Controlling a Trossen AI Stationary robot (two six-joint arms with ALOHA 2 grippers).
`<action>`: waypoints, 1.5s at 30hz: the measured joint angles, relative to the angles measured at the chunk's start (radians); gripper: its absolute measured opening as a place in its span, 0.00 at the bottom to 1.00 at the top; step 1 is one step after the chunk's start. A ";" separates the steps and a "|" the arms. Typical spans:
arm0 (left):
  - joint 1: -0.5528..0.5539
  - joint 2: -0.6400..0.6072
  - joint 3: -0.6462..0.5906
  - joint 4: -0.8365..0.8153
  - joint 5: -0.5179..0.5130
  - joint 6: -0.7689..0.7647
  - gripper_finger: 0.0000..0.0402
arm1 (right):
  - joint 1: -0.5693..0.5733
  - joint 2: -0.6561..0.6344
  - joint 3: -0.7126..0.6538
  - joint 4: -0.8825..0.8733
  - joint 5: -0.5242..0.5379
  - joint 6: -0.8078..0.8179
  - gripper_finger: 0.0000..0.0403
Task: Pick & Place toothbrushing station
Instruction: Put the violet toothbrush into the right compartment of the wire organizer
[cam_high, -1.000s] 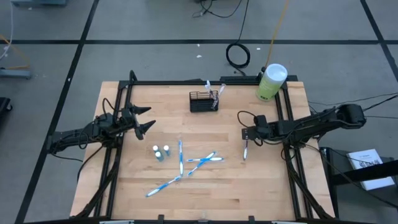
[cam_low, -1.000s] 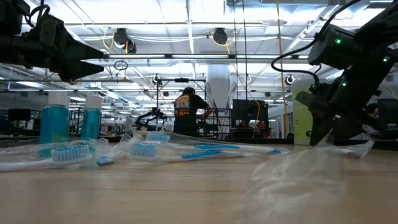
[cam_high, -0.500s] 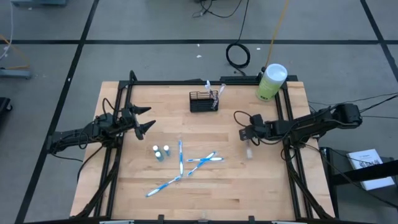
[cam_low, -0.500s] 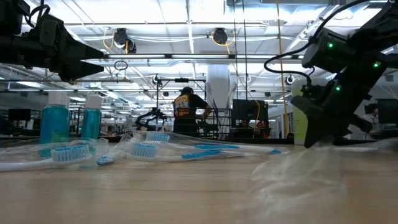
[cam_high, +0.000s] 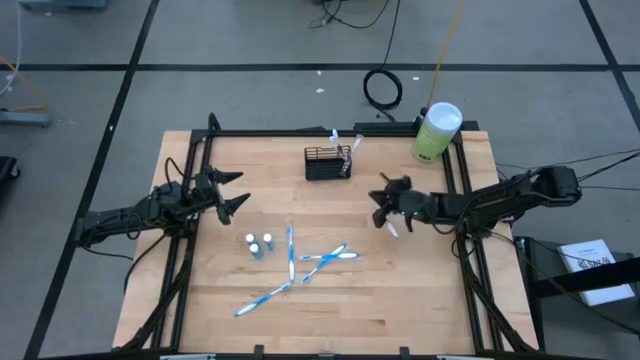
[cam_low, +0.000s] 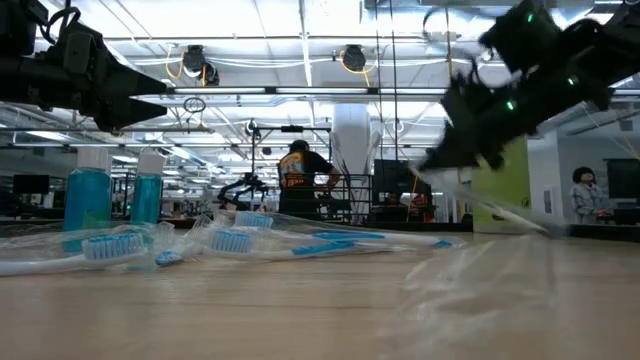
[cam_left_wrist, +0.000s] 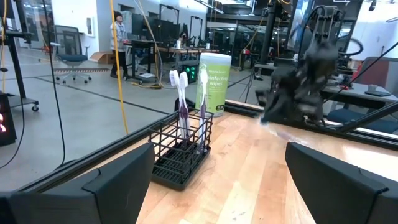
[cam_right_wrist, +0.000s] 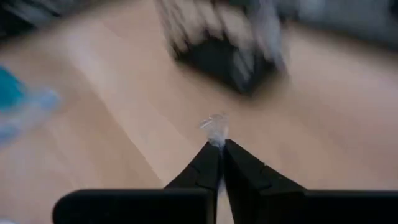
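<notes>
The toothbrushing station is a small black wire basket (cam_high: 328, 162) standing on its base at the table's far middle, with three toothbrushes (cam_left_wrist: 181, 93) upright in it. My right gripper (cam_high: 381, 213) hangs right of the table's middle, shut on a toothbrush in a clear wrapper (cam_low: 500, 210). My left gripper (cam_high: 238, 192) waits open above the table's left side, nothing between its fingers. My right gripper pinches the clear wrapper's end (cam_right_wrist: 214, 126) between its two fingertips, and a crumpled bit sticks out past them. The wrapped toothbrush (cam_low: 520, 220) hangs slanting below the gripper; whether its lower end is clear of the table I cannot tell.
A tall pale-green cylinder with a white lid (cam_high: 436, 132) stands at the far right corner. Three small blue bottles (cam_high: 260, 245) and several blue toothbrushes (cam_high: 310, 262) lie near the table's middle front. A black frame (cam_high: 200, 150) runs along the table's edges.
My right gripper has shut on the wrapped toothbrush that lay on the table under it, then risen and swung toward the table's left, turning as it went. The toothbrush has come up off the wood with it.
</notes>
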 joint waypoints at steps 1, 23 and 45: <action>0.000 0.000 0.000 0.000 0.000 0.000 0.91 | -0.003 0.000 0.000 0.097 0.000 -0.087 0.01; 0.000 0.000 0.000 0.000 0.000 0.000 0.91 | -0.374 0.399 0.285 1.034 -0.367 -0.570 0.01; 0.000 0.000 0.000 0.000 0.000 0.000 0.92 | -0.402 0.663 0.449 1.076 -0.364 -0.635 0.00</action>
